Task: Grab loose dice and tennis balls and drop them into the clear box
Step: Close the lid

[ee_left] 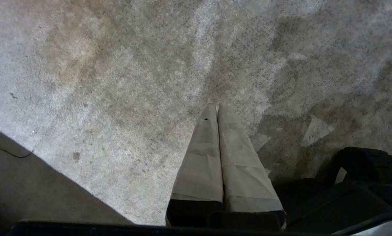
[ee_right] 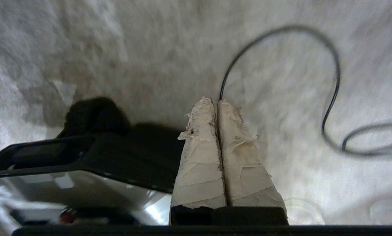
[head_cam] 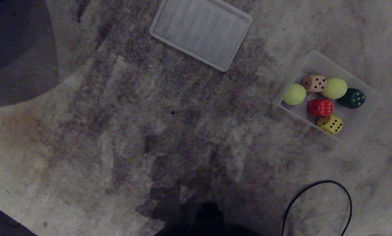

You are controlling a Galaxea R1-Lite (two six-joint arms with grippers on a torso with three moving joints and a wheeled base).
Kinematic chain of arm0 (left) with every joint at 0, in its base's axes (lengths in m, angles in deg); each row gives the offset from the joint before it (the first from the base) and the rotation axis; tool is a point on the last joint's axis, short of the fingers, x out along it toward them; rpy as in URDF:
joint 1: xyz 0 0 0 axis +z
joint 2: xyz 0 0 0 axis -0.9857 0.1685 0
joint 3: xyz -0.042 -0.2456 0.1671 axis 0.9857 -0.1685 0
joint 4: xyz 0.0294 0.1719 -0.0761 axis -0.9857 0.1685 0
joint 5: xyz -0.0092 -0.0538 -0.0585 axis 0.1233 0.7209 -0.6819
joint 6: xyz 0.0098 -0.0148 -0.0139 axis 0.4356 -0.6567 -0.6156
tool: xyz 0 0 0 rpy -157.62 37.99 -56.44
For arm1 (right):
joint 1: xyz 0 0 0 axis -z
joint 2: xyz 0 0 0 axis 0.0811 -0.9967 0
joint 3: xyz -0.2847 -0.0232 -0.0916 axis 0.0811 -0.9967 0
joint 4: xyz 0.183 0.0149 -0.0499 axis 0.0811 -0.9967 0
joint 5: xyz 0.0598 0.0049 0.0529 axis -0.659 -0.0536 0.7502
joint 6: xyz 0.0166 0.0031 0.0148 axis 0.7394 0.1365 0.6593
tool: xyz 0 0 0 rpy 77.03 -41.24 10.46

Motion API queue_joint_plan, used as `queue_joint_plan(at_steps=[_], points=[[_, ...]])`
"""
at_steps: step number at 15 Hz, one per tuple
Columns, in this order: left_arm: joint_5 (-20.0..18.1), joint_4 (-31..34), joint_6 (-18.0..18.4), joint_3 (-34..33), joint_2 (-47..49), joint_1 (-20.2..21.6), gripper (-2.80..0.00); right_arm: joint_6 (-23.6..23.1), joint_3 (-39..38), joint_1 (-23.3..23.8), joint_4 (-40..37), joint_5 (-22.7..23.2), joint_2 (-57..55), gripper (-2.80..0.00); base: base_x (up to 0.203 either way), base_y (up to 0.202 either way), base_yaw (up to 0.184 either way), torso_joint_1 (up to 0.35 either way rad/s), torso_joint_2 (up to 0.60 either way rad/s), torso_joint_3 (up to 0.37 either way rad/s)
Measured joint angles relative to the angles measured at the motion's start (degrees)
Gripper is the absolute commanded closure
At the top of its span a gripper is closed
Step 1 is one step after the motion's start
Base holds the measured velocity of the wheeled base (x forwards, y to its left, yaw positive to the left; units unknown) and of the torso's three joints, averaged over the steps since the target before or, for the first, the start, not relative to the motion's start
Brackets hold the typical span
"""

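All four dice (head_cam: 320, 107) and both tennis balls (head_cam: 334, 88) lie already in the clear box (head_cam: 317, 60), on the carpet at robot's right. Right gripper (ee_right: 215, 103) and left gripper (ee_left: 216, 108) are both clenched on nothing, near the base. Best now: arms parked, no more reaching, maybe check the carpet for strays.

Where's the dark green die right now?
Head view, right side: the dark green die sits inside the clear box, beside a tennis ball.

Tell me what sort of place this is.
Probably an indoor room: the ground is worn, stained carpet, with a loose black cable across it. Toy dice and tennis balls sit in a clear box on the carpet.
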Motion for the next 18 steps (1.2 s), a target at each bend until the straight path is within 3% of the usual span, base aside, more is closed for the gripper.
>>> queue_joint_plan(at_steps=[2,5,18], points=[[0.02,0.02,0.01,0.0,0.0,0.0,0.0,-1.64,-1.77,0.15,-0.46,-0.55,7.76,0.0,0.0,0.0,0.0,0.0,0.0,0.0],[0.02,0.0,-0.02,0.0,0.0,0.0,0.0,-6.74,-4.04,0.15,0.81,-6.72,13.45,0.0,0.0,0.0,0.0,0.0,0.0,0.0],[0.07,0.07,0.11,0.0,0.0,0.0,0.0,-7.76,-5.63,0.15,1.45,-5.25,15.91,0.0,0.0,0.0,0.0,0.0,0.0,0.0]])
